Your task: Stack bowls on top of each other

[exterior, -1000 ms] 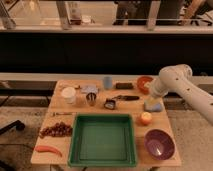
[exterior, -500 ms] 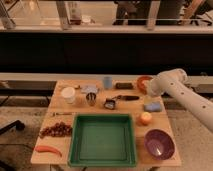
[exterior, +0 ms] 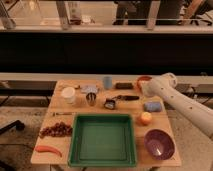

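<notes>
The orange-red bowl point(exterior: 143, 78) sits at the far right of the surface point(exterior: 131, 105). The purple bowl point(exterior: 159, 144) lies well apart at the near right corner, so one bowl has to be carried to the other. The gripper point(exterior: 146, 88) is at the orange-red bowl, and I cannot tell whether the jaws are apart or together. Since a second ago the arm has swung down and left, covering more of that bowl.

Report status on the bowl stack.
Gripper at round orange-red plastic bowl, far right. Round dark purple plastic bowl near right, unstacked. Pale blue block, orange ball between.
</notes>
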Controlling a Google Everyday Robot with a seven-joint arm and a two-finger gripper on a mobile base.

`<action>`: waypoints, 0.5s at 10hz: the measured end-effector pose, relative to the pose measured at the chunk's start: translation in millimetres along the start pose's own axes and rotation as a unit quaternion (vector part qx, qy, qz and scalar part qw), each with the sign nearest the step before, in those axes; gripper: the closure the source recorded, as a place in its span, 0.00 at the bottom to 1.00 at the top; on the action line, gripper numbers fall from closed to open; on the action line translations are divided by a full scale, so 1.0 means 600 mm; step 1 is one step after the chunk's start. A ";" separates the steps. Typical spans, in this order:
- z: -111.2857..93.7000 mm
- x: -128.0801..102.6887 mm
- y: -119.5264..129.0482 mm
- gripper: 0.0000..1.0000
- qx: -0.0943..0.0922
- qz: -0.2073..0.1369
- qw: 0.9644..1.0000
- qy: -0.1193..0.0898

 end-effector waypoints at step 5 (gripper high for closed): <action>0.044 0.063 -0.044 0.20 0.001 0.020 1.000 0.021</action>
